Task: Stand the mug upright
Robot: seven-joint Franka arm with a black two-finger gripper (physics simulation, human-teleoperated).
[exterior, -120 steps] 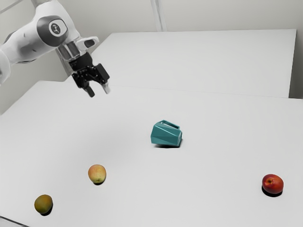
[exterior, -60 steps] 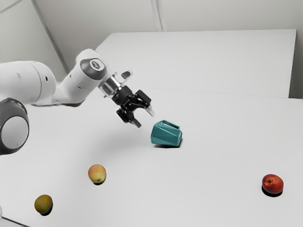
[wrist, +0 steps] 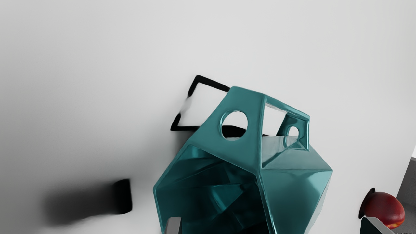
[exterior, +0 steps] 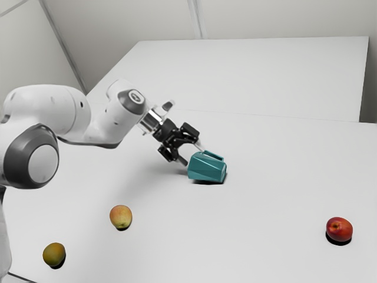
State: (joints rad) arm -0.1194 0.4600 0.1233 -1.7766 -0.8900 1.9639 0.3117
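The mug (exterior: 206, 168) lies on its side on the table (exterior: 265, 236), with its handle (wrist: 248, 100) on the upper side and its mouth (wrist: 208, 198) facing the gripper (exterior: 193, 157). The gripper is set wide, holding nothing, and is tilted downward close to the mouth end. In the wrist view, one finger (wrist: 174, 226) overlaps the near rim of the mouth; the other is beyond the opposite side wall, with a gap in the view between it and the mug. Contact between gripper and mug cannot be confirmed. The arm (exterior: 97, 127) extends from the exterior view's left. Lateral spacing: the red fruit (exterior: 339, 229) is well apart from the mug, toward the exterior view's right and nearer the camera. The yellow fruit (exterior: 121, 217) is on the camera side, toward the exterior view's left, with table surface between it and the mug; the green fruit (exterior: 54, 254) is farther out on that side. Table surface extends past the mug's base end. In the wrist view, a straight table edge runs just past the red fruit, with a grey area (wrist: 408, 185) beyond.
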